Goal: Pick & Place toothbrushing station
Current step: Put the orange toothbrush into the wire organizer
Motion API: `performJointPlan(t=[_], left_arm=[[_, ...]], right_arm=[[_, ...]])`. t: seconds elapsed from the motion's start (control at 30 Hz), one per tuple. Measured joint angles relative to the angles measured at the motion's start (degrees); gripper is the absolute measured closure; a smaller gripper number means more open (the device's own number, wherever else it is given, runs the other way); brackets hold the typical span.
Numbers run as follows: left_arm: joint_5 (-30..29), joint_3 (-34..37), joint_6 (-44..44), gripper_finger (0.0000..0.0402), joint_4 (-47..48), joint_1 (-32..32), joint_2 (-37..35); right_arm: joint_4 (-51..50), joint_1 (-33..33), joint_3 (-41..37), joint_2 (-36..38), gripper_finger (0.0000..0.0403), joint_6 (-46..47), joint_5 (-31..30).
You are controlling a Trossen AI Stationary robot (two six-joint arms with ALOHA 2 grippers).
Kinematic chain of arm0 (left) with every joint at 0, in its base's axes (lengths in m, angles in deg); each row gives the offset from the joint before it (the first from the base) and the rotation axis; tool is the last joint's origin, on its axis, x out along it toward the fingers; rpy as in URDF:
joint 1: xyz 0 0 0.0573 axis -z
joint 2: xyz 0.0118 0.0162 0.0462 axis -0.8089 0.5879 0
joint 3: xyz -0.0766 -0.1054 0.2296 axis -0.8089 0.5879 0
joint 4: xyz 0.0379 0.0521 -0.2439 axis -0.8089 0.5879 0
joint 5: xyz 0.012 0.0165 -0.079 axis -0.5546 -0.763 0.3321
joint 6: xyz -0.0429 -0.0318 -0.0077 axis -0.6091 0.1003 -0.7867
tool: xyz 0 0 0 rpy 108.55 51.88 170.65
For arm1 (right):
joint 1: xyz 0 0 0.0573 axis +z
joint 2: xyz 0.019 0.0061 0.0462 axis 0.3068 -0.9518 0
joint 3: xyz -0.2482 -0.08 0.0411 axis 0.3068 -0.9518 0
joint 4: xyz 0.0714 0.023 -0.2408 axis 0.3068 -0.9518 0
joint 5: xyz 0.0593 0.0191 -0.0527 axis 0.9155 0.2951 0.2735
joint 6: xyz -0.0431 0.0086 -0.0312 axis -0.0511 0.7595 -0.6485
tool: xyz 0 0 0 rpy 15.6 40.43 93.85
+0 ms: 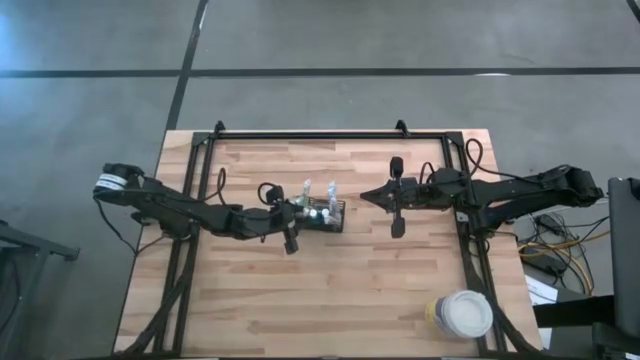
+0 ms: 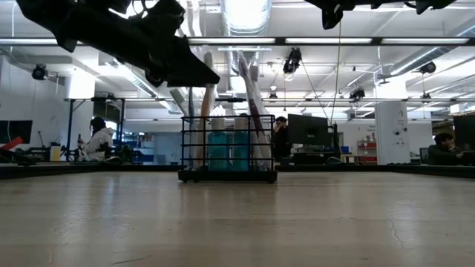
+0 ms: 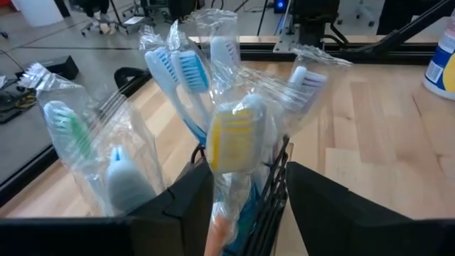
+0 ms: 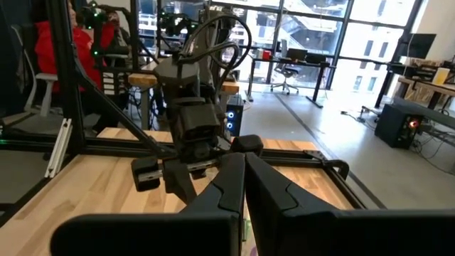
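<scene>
The toothbrushing station (image 2: 227, 157), a small black mesh caddy, is seen standing upright on the wooden table (image 1: 330, 290) near the middle of it, packed with toothbrushes (image 3: 186, 78) in clear plastic wrappers that lean out above its rim, along with a couple of blue-green items low inside. The left gripper (image 3: 234, 206) is found right at the caddy's left side, its fingers (image 3: 178, 210) parted with a yellow-headed wrapped brush (image 3: 231, 139) and the caddy's wire edge between them; nothing is judged to be clamped. From here the main risk is judged to be snagging: the loose wrappers stand close against the fingers, so a brush could be dragged out or the light caddy tipped or slid if the arm is drawn away at an angle. A wrapper could also be pinched if the fingers are closed too soon. The right gripper (image 1: 366, 195) is held just to the right of the caddy, apart from it, with its fingers pressed together and empty; a nudge from that side is thought possible if it is brought closer. A white tub (image 1: 463, 314) sits well apart at the table's near right corner.
</scene>
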Motion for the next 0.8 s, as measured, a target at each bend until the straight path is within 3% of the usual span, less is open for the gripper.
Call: performJointPlan(t=[0.2,0.4,0.8], left_arm=[[-0.05,-0.24,-2.77,0.0221,1.46,0.0,-0.28],[-1.75,-1.4,-7.25,0.023,8.71,-0.03,-1.94],[-1.64,-1.59,6.5,0.023,8.52,0.85,-15.27]], right_arm=[[0.0,0.0,-0.04,0.0,0.0394,0.0,0.0],[-0.01,0.0,-0.29,0.0,0.0394,0.0,0.0],[0.02,0.0,-0.33,0.0,0.0394,-0.17,0.0]])
